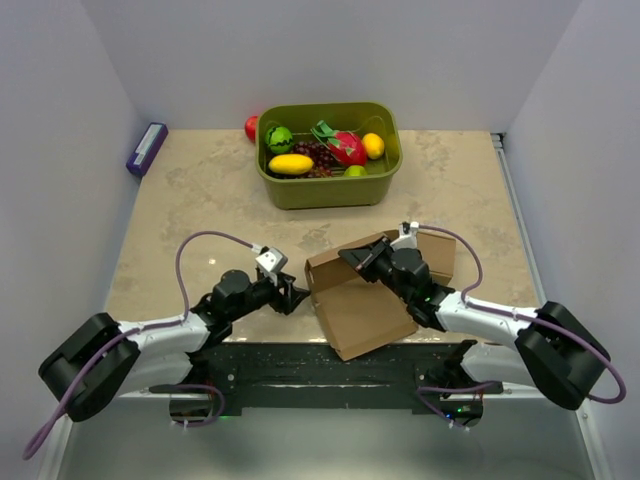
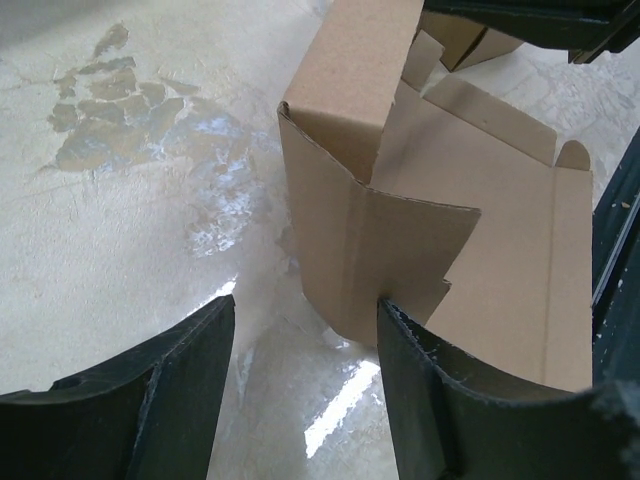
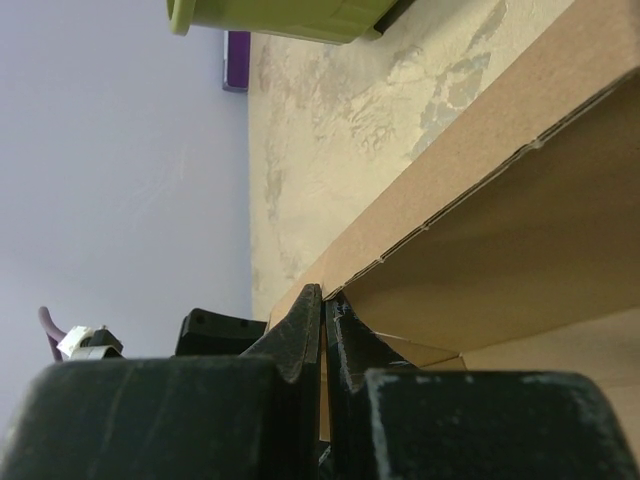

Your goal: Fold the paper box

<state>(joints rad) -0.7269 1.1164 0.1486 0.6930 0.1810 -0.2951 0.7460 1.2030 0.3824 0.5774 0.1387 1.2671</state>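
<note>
Pinches the top edge of a raised panel of the paper box [image 3: 500, 200] in the right gripper [image 3: 322, 300], fingers pressed together with only the cardboard sheet between them. Holds the left gripper [image 2: 305, 320] part open and low over the table [image 2: 120, 230], one fingertip [image 2: 400, 330] touching a stepped side flap, the other clear of the cardboard. Sits partly folded at the near middle of the mottled beige tabletop, between the two arms, one wall up and the base panel flat, plain brown on every face in view. Farther back, an olive-green tub [image 1: 275, 190] of bright fruit [image 1: 291, 164], a red piece [image 1: 251, 127] just behind its left corner, and, by the far left wall, a purple carton [image 1: 147, 148], any lettering too small to read.
</note>
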